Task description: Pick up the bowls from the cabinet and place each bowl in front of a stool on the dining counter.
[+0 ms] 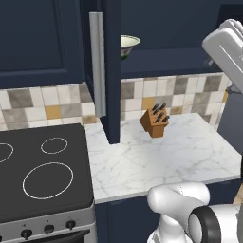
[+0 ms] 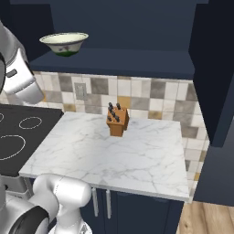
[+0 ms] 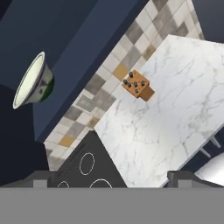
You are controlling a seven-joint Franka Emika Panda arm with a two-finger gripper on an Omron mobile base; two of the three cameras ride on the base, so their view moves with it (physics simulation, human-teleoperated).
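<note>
A cream bowl [image 1: 128, 43] with a green pattern and dark green foot stands on the open shelf of the navy cabinet [image 1: 111, 71]. The same bowl [image 2: 65, 43] sits at the shelf's left end in the right base view, and the bowl [image 3: 33, 81] appears tilted at the left of the tilted hand view. My gripper [image 3: 113, 179] is open, its two fingertips far apart with nothing between them, well back from the bowl. The dining counter and the stools are out of view.
A wooden knife block [image 1: 154, 122] stands on the marble worktop [image 1: 180, 152] by the tiled backsplash. A black stove [image 1: 42, 166] lies to the left. The cabinet's open door with its long silver handle [image 1: 97, 64] juts out over the worktop; another door [image 2: 219, 68] hangs open at the right.
</note>
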